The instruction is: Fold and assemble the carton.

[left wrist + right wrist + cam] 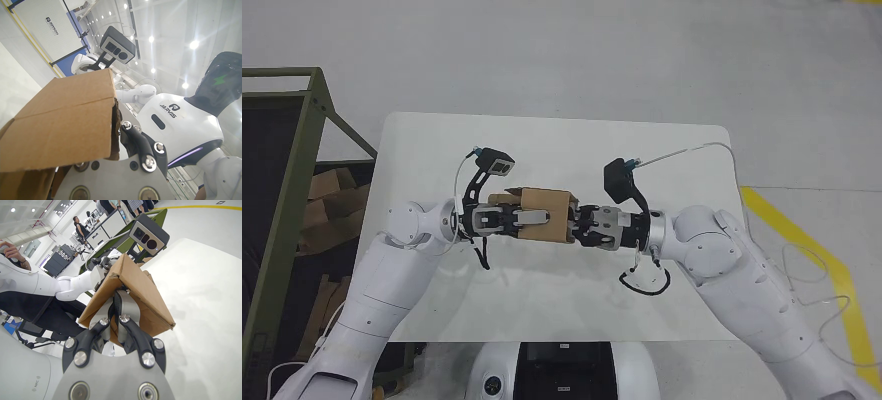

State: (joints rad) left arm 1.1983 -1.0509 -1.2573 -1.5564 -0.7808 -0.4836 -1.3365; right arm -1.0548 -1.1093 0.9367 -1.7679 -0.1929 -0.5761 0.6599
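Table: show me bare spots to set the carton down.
Free: the far strip of the table beyond the carton, and the near strip before it. Crowded: mid-table, where left gripper and right gripper meet the carton.

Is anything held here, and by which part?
The carton, by both ends: the left gripper clamps a wall at one end, and the right gripper appears to pinch a flap inside the opposite, open end.

Dark lettering with a logo stands on the white wall panel [52, 28].
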